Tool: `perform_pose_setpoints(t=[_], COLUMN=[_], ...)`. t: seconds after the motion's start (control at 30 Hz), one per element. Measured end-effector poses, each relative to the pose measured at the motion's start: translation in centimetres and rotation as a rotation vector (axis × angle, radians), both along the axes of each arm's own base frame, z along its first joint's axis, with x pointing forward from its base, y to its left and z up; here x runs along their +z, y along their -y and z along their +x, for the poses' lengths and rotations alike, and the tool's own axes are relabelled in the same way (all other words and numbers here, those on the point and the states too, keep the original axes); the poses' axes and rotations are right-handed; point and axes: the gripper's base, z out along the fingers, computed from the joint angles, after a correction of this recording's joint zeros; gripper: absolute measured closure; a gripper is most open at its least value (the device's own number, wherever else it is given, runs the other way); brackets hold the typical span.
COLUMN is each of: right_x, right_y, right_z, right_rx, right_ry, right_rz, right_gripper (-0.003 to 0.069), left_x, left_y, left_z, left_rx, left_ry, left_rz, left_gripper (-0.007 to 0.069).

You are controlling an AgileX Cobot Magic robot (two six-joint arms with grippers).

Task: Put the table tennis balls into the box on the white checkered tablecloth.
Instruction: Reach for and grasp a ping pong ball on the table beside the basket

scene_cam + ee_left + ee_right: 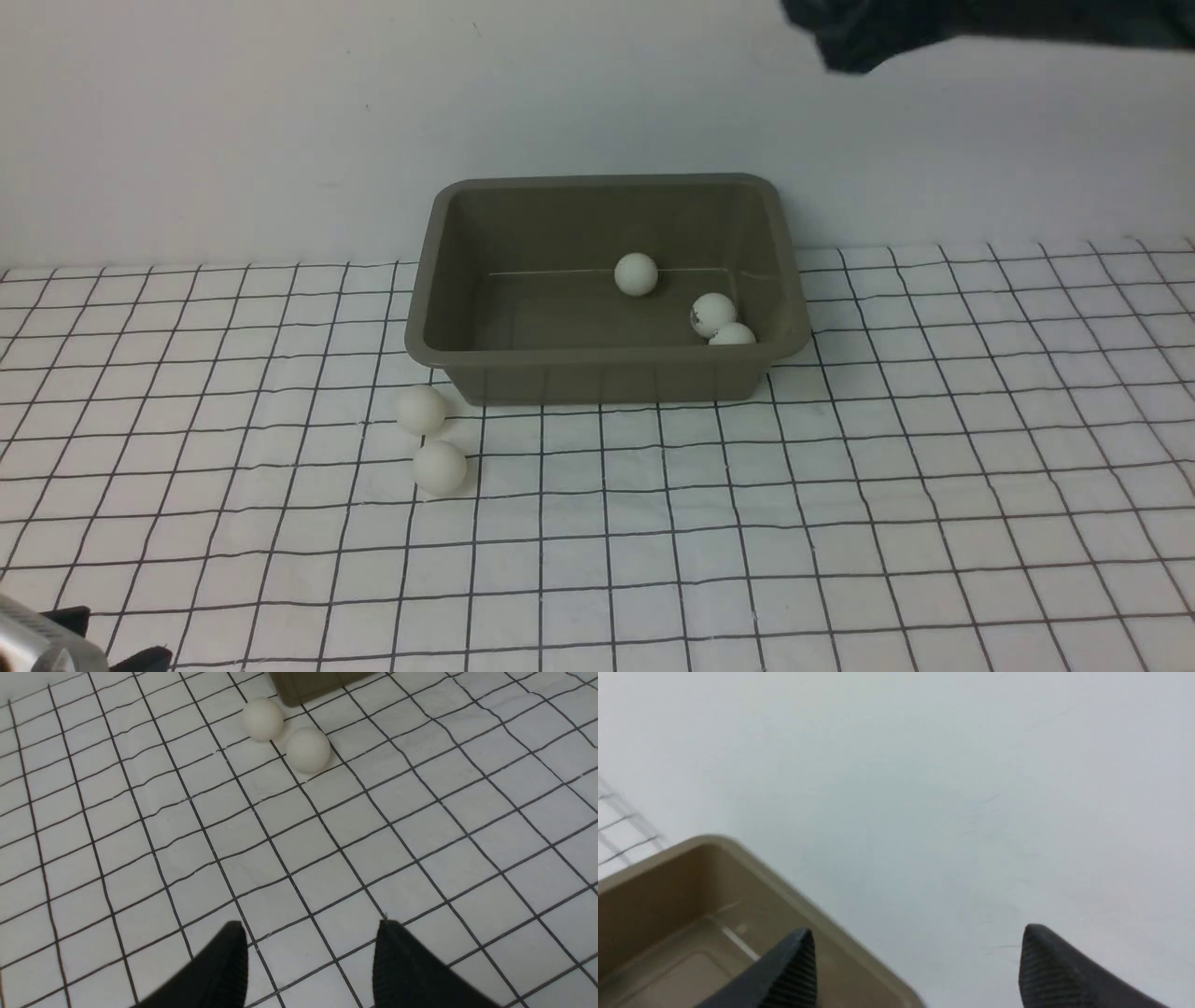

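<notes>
Front view showed the white checkered tablecloth point(840, 523) covering the table over the lower half of the frame. The box point(597, 378) stood on it at the upper middle. The left gripper point(310, 928) hung over bare cloth, its jaws parted and empty. The right gripper point(920, 938) was high near a box corner, its jaws wide and empty. Of the table tennis balls, one ball point(636, 274) lay at the box's centre. Two others point(712, 315) point(733, 334) lay close together at its lower right. Two more point(421, 409) point(439, 467) lay on the cloth below its left corner.
</notes>
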Motion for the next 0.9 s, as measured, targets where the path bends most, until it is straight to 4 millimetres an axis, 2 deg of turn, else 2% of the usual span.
perform_pose_setpoints(t=[0.07,0.1,0.2,0.4,0.53,0.77,0.9], right_x=[0.5,1.8,3.5,5.1,5.1,4.5,5.1], right_y=[0.8,2.1,4.2,5.2,5.7,7.5,8.1], right_z=[-0.3,-1.1,-2.9,-6.4,-7.1,-7.8,-9.2], right_rx=[-0.017,-0.040,-0.051,-0.013,-0.045,-0.247,-0.312], right_ry=[0.006,0.021,0.019,-0.016,-0.050,-0.200,-0.224], right_rz=[0.009,0.026,0.023,-0.114,-0.155,-0.140,-0.122], right_gripper=[0.0130,0.0130,0.0136,0.0186,0.0195,0.0197,0.0198], left_x=[0.0,0.0,0.1,0.2,0.2,0.2,0.3], left_y=[0.0,0.0,0.0,-0.1,-0.1,-0.1,-0.1], left_z=[0.0,0.0,0.1,0.2,0.2,0.2,0.2], left_rx=[0.000,0.001,0.004,0.016,0.016,0.016,0.015], left_ry=[0.000,0.002,0.008,0.032,0.033,0.033,0.034], left_rz=[0.000,0.000,0.000,0.001,0.000,0.000,-0.008], left_gripper=[0.0290,0.0290,0.0290,0.0290,0.0290,0.0290,0.0290])
